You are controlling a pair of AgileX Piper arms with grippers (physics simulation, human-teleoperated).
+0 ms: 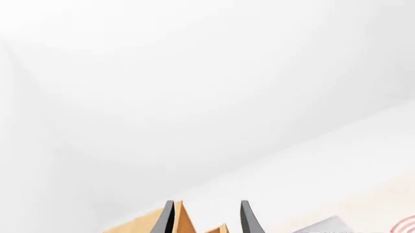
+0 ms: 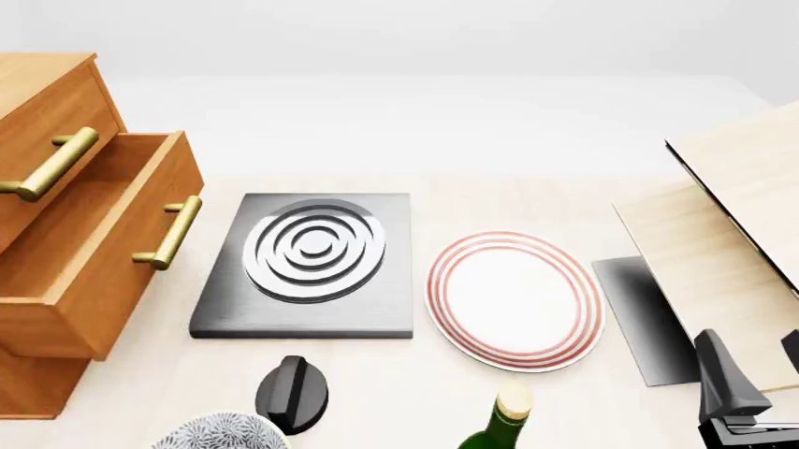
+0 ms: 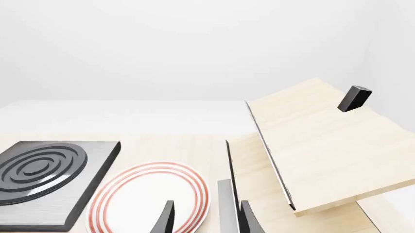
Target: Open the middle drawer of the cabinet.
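The middle drawer (image 2: 107,248), rigid and likely heavy, already stands pulled out of the cabinet (image 2: 44,94), brass handle (image 2: 168,234) the natural hold, while both claws gape empty.

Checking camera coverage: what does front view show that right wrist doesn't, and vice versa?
Front only: the cabinet with the middle drawer pulled out, a black knob, a green bottle, a patterned bowl. Right wrist only: a small black block on the tilted board. Both: stove plate, red-ringed plate, pale boards, right end effector, open.
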